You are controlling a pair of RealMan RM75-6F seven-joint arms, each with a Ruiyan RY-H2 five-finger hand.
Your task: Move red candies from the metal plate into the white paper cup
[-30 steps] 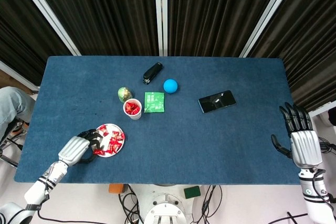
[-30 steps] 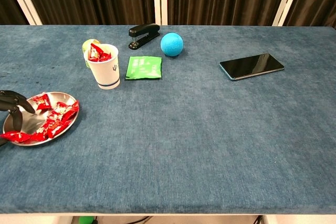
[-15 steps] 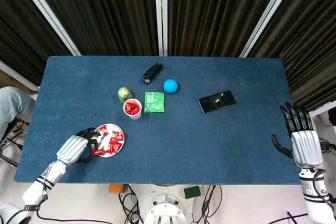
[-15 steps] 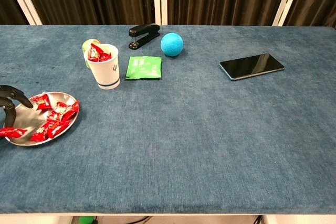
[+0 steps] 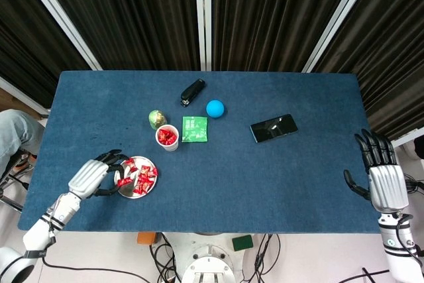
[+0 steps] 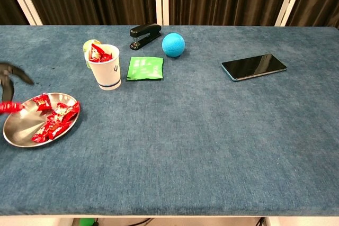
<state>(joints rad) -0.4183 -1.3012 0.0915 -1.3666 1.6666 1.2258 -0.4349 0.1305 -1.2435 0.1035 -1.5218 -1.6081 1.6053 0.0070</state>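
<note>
Red candy (image 6: 7, 107) in half-cropped left robot hand (image 6: 8, 80)

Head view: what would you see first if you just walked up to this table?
Probably the shiny metal plate of red candies near the table's front left, where the left robot hand pinches one candy just above the plate's edge. Next, the white paper cup behind it, already holding some candies, and the bright blue ball further back. The right robot hand waits open at the far right.
</note>
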